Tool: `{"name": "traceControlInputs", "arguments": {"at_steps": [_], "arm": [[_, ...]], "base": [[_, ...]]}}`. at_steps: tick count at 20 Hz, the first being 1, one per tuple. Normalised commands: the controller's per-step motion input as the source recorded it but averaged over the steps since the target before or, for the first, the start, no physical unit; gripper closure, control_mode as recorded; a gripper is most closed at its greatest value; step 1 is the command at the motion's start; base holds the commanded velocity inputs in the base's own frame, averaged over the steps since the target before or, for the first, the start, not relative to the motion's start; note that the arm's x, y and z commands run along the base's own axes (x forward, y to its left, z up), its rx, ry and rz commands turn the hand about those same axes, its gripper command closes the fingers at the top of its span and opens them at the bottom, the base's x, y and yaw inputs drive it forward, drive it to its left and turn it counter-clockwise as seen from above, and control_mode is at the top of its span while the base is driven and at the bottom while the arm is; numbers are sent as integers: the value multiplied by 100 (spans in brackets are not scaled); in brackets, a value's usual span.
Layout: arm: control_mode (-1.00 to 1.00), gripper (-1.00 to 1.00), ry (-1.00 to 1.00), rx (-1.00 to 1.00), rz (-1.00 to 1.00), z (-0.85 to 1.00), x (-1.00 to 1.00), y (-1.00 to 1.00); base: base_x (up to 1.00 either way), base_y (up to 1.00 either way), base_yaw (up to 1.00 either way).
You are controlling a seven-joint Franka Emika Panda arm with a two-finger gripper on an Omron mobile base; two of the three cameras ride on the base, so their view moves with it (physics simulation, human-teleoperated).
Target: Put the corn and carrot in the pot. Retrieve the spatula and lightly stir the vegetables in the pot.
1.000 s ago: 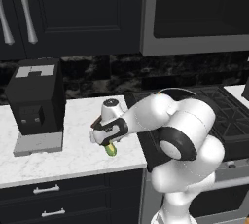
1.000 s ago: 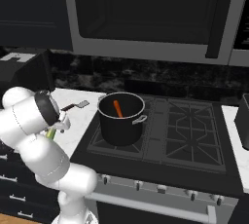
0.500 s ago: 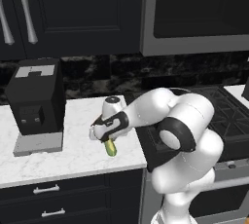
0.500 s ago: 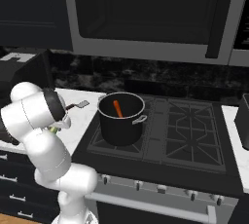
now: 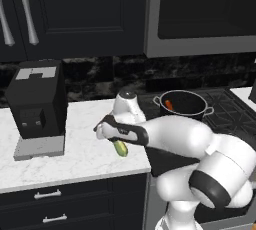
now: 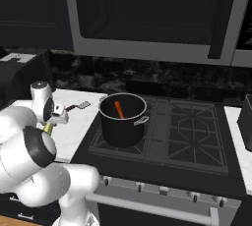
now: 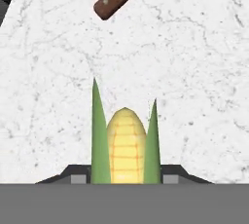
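1. While the end effector grips the short yellow corn cob with green husk just above the white marble surface, we lift straight.
2. We clear the rim of the tall dark metal pot, already holding the thin orange carrot.

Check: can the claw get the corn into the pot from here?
Probably yes. The claw grips the corn over the counter; the pot is open, holding just a carrot, nothing between.

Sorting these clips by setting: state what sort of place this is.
A rendered home kitchen. A gas stove carries a dark pot, a white marble counter runs beside it over dark drawers, and a black coffee machine stands on that counter.
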Motion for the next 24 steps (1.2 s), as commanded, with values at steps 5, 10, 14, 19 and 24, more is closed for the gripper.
{"name": "traceControlInputs", "arguments": {"at_steps": [5, 10, 14, 19, 24], "arm": [[-100, 100, -16, -6, 0, 100, -64, -12], [-100, 100, -12, -1, 0, 100, -57, -46], [-100, 100, -29, -9, 4, 100, -48, -61], [-100, 100, -33, -11, 3, 87, -30, -86], [-100, 100, -24, -7, 0, 96, -12, -89]], "base": [[0, 0, 0], [0, 0, 0], [0, 0, 0], [0, 0, 0], [0, 0, 0]]}}
